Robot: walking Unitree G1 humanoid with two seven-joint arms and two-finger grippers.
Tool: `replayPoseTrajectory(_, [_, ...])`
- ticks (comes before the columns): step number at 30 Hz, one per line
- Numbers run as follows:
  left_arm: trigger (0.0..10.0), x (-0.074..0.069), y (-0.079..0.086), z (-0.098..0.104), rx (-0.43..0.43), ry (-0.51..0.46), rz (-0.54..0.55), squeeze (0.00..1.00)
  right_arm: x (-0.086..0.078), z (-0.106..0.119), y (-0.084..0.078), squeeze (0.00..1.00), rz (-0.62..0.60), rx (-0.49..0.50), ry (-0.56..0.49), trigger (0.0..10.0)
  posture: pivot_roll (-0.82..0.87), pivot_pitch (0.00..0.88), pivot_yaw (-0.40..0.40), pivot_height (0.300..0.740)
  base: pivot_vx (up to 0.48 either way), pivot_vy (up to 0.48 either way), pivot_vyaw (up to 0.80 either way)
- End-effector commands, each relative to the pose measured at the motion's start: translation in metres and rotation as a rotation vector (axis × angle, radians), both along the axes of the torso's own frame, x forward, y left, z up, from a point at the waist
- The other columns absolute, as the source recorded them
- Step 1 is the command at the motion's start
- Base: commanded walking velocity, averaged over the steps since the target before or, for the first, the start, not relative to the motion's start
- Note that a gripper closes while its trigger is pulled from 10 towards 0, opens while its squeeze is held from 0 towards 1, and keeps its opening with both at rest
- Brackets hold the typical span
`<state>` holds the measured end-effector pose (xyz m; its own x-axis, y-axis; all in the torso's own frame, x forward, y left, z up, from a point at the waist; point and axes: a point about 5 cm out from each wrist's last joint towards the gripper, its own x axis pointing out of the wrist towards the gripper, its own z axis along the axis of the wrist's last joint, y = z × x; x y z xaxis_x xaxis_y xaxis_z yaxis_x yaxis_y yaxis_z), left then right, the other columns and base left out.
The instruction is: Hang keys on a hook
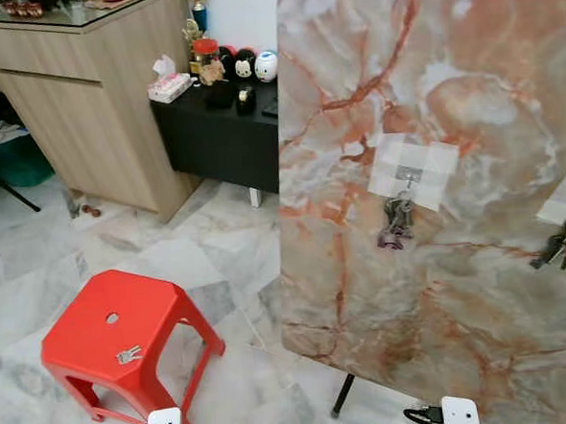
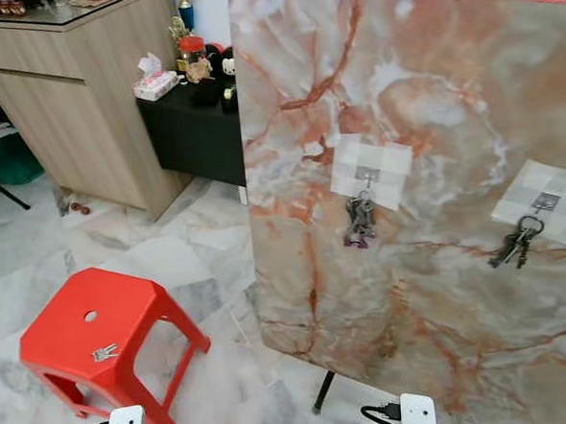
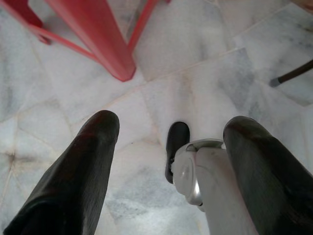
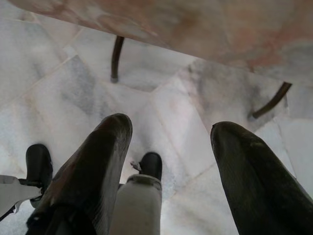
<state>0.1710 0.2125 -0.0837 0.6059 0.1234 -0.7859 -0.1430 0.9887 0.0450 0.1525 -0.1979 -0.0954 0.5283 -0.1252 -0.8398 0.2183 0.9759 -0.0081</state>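
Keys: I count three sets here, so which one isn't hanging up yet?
The small silver keys lying flat on the red plastic stool. The other two bunches dangle from hooks stuck on the upright marble-patterned board.

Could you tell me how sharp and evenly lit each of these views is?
Eye views: sharp, bright and even; the key on the stool reads clearly. Left wrist view: floor fairly sharp, the near fingers dark and soft. Right wrist view: similar, the board above blurred.
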Motion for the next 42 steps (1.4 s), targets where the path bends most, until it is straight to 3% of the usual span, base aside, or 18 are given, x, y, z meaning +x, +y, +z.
replayPoseTrajectory(1, [10.0, -0.004, 0.001, -0.002, -0.003, 0.016, 0.012, 0.00, -0.001, -0.001, -0.001, 0.00, -0.009, -0.002, 0.012, 10.0, 0.06, 0.000, -0.046, 0.740, 0.000, 0.240, 0.00])
replayPoseTrajectory(15, [10.0, -0.005, 0.001, -0.002, -0.008, 0.017, 0.021, 0.00, 0.006, 0.001, 0.001, 0.00, -0.015, -0.004, 0.009, 10.0, 0.06, 0.000, -0.050, 0.740, 0.000, 0.220, 0.00])
replayPoseTrajectory(42, [10.0, -0.010, 0.003, -0.004, -0.008, 0.024, 0.024, 0.00, -0.007, -0.002, -0.004, 0.00, -0.016, -0.006, 0.021, 10.0, 0.06, 0.000, -0.046, 0.740, 0.000, 0.404, 0.00])
